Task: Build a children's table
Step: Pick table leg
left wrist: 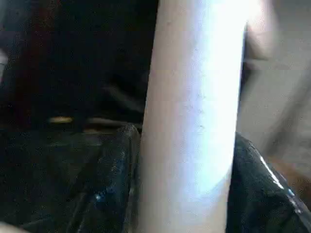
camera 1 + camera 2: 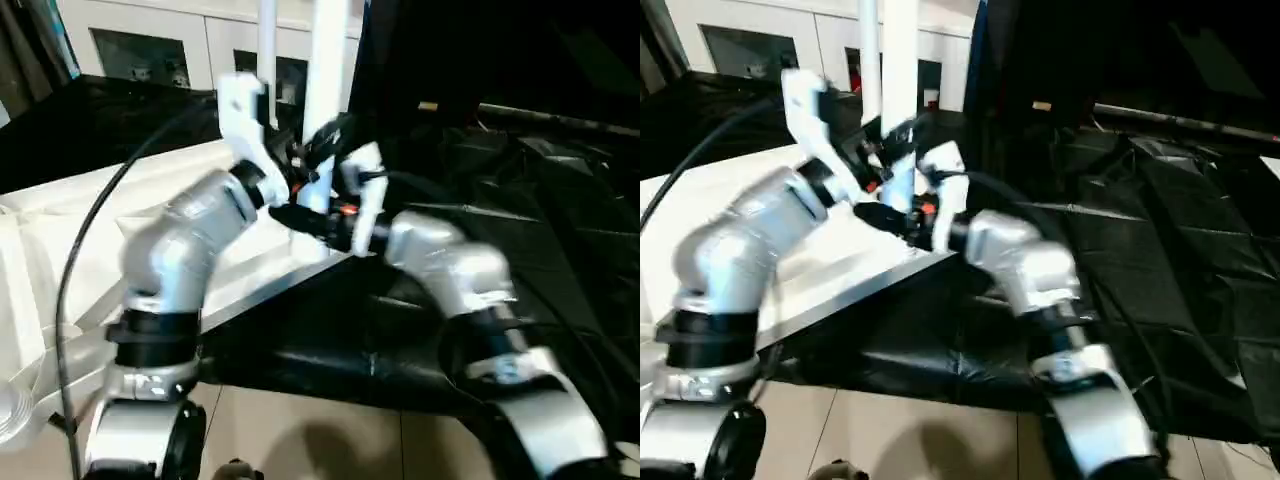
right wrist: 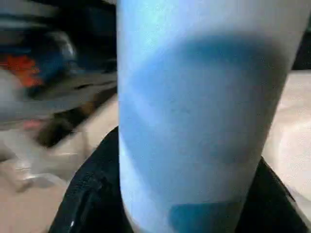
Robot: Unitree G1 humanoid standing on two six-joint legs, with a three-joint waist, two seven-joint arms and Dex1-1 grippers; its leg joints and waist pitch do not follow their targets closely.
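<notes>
Scene: we look down over two silver forearms that meet at the far corner of a white tabletop point(image 2: 60, 215) lying flat on a surface draped in black sheeting point(image 2: 560, 230).
Nearer leg: a white tapered tube leg point(image 2: 325, 60) stands upright at that corner, its lower end between the two wrists and its top leaving the picture.
Farther leg: we see a second, thinner-looking white leg point(image 2: 267, 45) upright just behind and to the left of the first.
Left end effector: the left end effector point(image 1: 184, 213) is clenched on the nearer leg; in the left wrist view one black finger point(image 1: 114, 184) lies against one side of the tube and a second black finger shows on the other side.
Right end effector: the right end effector point(image 3: 194, 213) is at the nearer leg but not yet clenched on it; in the right wrist view a black finger point(image 3: 90, 194) shows on each side of the tube, which rises close before the camera.
Relative position: in the head views both wrists sit close together at the leg, the left higher, from the left, and the right lower, from the right.
Background: a white cabinet point(image 2: 180, 40) with glass doors stands behind the work.
Foreground: pale floor tiles point(image 2: 330, 440) show below the black sheeting.
</notes>
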